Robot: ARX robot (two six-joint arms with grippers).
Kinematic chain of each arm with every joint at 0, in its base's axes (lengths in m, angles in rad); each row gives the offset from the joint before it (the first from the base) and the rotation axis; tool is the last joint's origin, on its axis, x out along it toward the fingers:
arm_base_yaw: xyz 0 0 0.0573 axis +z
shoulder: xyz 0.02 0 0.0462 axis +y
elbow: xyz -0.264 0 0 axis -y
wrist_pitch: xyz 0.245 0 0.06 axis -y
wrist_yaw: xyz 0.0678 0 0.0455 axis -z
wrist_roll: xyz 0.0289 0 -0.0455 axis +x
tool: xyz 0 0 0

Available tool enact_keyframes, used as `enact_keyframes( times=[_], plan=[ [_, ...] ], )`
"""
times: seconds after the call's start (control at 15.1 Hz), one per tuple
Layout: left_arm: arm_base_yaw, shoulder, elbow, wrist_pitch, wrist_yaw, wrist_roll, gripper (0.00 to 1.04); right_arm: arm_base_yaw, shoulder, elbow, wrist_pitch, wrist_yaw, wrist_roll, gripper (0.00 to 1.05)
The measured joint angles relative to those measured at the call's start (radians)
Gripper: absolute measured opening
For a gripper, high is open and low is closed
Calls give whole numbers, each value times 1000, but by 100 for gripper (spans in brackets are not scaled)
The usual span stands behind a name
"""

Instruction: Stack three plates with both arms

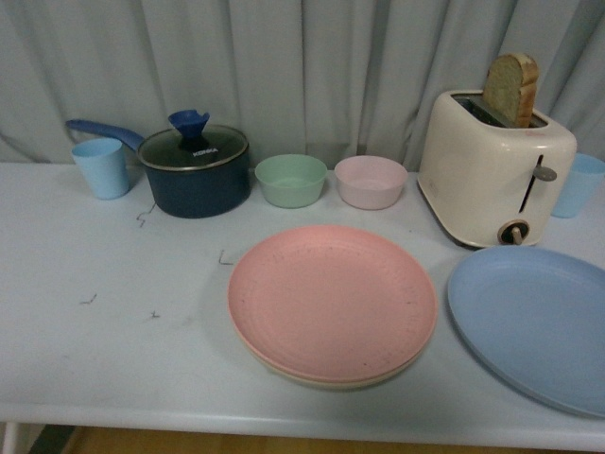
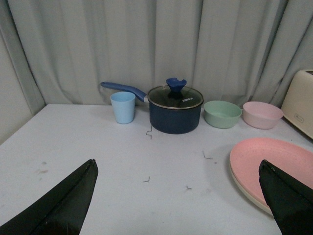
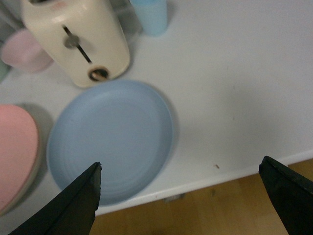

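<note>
Two tools, both spread wide, both empty. We see the left tool (image 2: 177, 166) hanging low over bare bench (image 2: 98, 142), with the pink plate (image 2: 274, 161) just past one of its fingers. The right tool (image 3: 180, 164) looks down on the blue plate (image 3: 112, 137), close to the bench's front edge.

Outward from there, the pink plate sits on the beige plate (image 1: 321, 381), of which only a thin rim sliver shows underneath. So two of three are stacked, mid-bench, toward the front. The blue plate lies alone on the robot's right of that stack, near it but apart, in front of the toaster (image 1: 496, 165). Its far side runs out of the front view.

Handling, as we judge it: stiff, fairly light, matte so not very slippery, probably tough rather than brittle. It is shallow, with a low lip close to the bench, so the rim is the only place to take hold. One finger goes under the lip and one on top, most easily at the rim nearest the front edge. We expect it to tilt when lifted from one side.

All three plates lie flat, hollow side up. They are round, so there is no long axis and any rim point serves alike.
</note>
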Motion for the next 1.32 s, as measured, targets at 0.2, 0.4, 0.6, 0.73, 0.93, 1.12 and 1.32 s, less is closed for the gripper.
enact_keyframes(
  times=[0.2, 0.4, 0.6, 0.73, 0.93, 1.12, 1.32],
  plan=[
    [0, 0, 0, 0, 0, 0, 98, 20, 433, 223, -28, 20, -53, 98],
    [0, 0, 0, 0, 0, 0, 98, 75, 774, 462, -118, 122, -119, 98],
    [0, 0, 0, 0, 0, 0, 98, 115, 917, 571, -142, 149, -148, 98],
    [0, 0, 0, 0, 0, 0, 98, 129, 954, 616, -149, 160, -155, 98],
    [0, 0, 0, 0, 0, 0, 98, 158, 1035, 705, -176, 181, -155, 98],
    [0, 0, 0, 0, 0, 0, 98, 170, 1115, 758, -203, 194, -151, 63],
    [0, 0, 0, 0, 0, 0, 98, 177, 1141, 765, -193, 195, -145, 32]
  ],
)
